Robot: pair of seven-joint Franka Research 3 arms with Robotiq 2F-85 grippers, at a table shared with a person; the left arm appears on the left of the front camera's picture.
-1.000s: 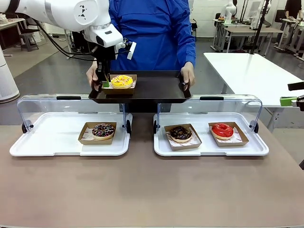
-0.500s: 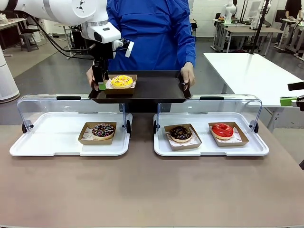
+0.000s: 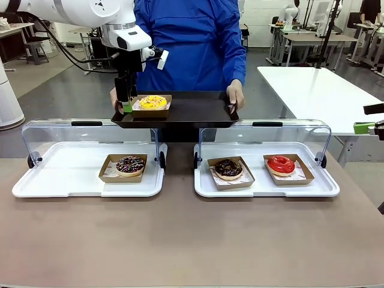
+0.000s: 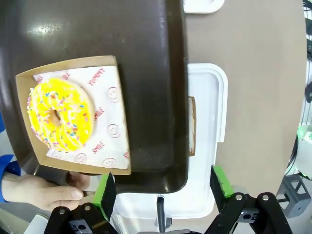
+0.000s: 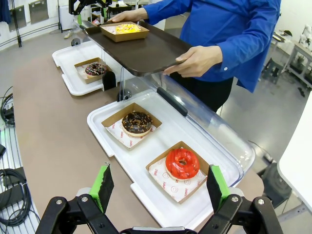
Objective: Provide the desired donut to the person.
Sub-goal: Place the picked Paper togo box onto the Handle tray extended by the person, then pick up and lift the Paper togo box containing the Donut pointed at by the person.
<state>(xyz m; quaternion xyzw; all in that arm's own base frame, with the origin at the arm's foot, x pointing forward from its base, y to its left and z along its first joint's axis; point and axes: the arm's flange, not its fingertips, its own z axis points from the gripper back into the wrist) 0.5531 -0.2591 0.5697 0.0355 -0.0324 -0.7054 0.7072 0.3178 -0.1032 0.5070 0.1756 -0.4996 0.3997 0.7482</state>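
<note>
My left claw (image 3: 123, 107) hangs released at the left end of the dark tray (image 3: 192, 114) that the person (image 3: 198, 42) holds out. The yellow sprinkled donut (image 3: 153, 102) sits in its carton (image 4: 29, 126) just right of the fingers. My right claw (image 5: 158, 187), spread wide and empty, hovers with the red donut (image 5: 181, 163) just ahead.

Raised clear lids (image 3: 90, 135) wall both white trays (image 3: 60, 174) off toward the person (image 3: 192, 48); their near sides stand open.
</note>
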